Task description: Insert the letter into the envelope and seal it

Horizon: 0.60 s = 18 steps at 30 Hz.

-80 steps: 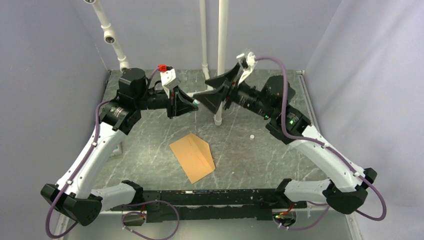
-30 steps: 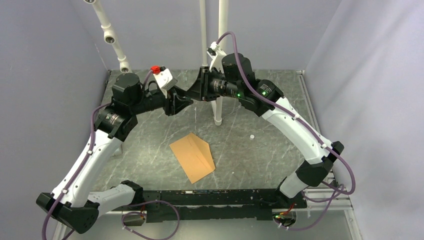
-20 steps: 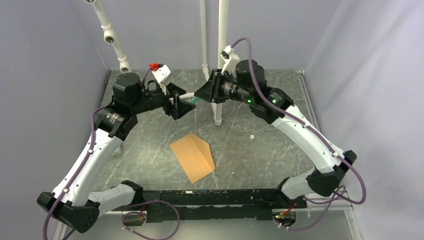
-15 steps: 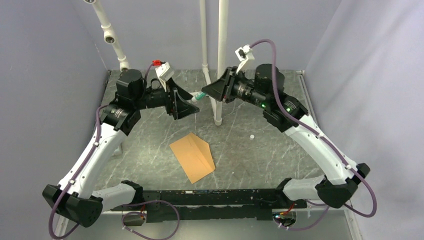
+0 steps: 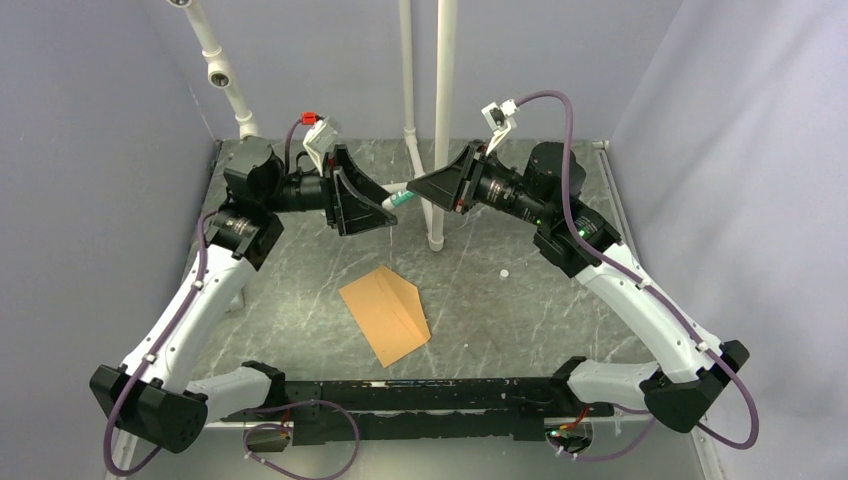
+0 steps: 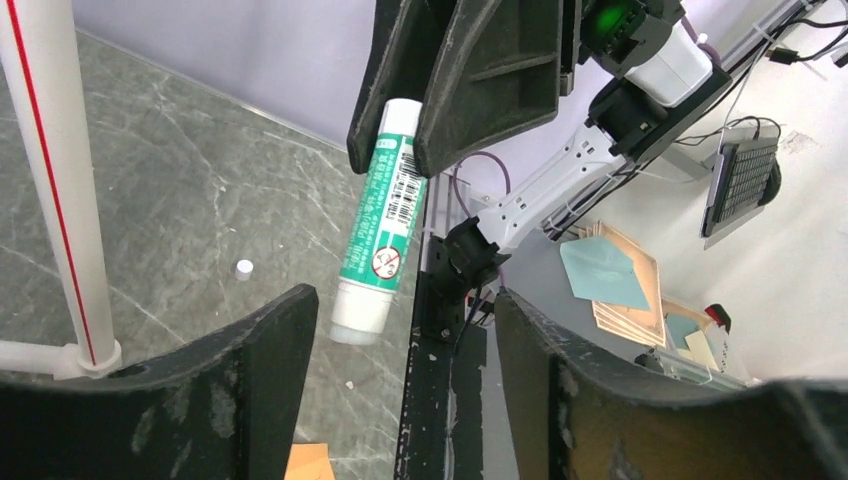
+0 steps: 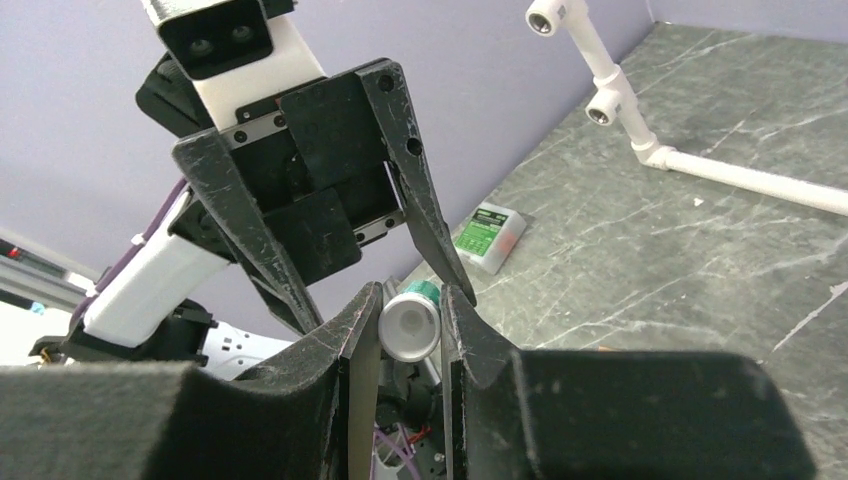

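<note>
Two arms: both are raised over the far half of the counter (image 5: 300, 290), wrists turned toward each other, tips almost meeting in mid-air.
Right fingers (image 7: 355, 340): narrow, pinched on the glue stick (image 6: 377, 225), one on each side of its barrel.
Glue stick: a green and white tube with a barcode label. It is gripped at one end, and the other, white end points toward the left arm, off the counter.
Left fingers (image 6: 250, 380): spread wide and holding nothing. The stick's free end sits at the mouth of their gap, close beside one tip. Whether it touches that tip cannot be told.
Envelope (image 5: 385, 315): orange-brown, lying flat on the counter near the middle, closer to the arm bases than the fingers are. It is turned at an angle, with a crease running across it. It is well apart from both sets of fingers, and neither arm touches it.
Small white cap (image 5: 504, 272): on the counter to the right of the envelope, apart from it.
White pipes (image 5: 440, 120): upright posts at the back of the counter, just behind the glue stick in the top view.
Green-and-white box (image 7: 487, 238): a small flat pack on the counter near the wall, seen past the left fingers in the right wrist view.
</note>
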Each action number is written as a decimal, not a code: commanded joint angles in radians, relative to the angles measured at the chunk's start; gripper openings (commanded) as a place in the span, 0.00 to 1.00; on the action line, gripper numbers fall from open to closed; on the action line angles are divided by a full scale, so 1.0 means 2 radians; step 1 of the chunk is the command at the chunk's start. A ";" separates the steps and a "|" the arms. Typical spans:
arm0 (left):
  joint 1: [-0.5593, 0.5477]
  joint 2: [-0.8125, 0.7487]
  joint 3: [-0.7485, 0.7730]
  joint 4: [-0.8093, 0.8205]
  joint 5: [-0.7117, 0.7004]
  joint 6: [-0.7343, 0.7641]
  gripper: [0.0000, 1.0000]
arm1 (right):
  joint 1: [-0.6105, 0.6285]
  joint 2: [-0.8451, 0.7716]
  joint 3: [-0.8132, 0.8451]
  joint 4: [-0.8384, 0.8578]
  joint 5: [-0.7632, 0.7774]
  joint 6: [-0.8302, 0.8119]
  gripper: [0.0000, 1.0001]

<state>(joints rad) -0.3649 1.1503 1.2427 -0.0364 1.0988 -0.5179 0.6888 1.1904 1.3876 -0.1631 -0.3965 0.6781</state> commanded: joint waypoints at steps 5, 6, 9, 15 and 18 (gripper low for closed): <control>0.001 0.004 -0.008 0.052 0.013 -0.032 0.45 | -0.002 -0.010 -0.006 0.058 -0.031 0.015 0.00; 0.001 0.005 -0.008 0.053 0.012 -0.032 0.42 | -0.002 -0.009 -0.006 0.059 -0.035 0.016 0.00; 0.001 0.007 -0.007 0.054 0.012 -0.032 0.35 | -0.003 -0.006 -0.006 0.059 -0.042 0.018 0.00; 0.001 0.002 0.000 0.002 -0.019 0.025 0.32 | -0.004 0.001 -0.006 0.054 -0.054 0.017 0.00; 0.001 0.002 0.001 -0.003 -0.014 0.037 0.24 | -0.005 0.004 -0.007 0.055 -0.056 0.019 0.00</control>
<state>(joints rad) -0.3653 1.1622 1.2270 -0.0067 1.0924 -0.5140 0.6800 1.1988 1.3788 -0.1116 -0.4709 0.7010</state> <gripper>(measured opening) 0.306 0.272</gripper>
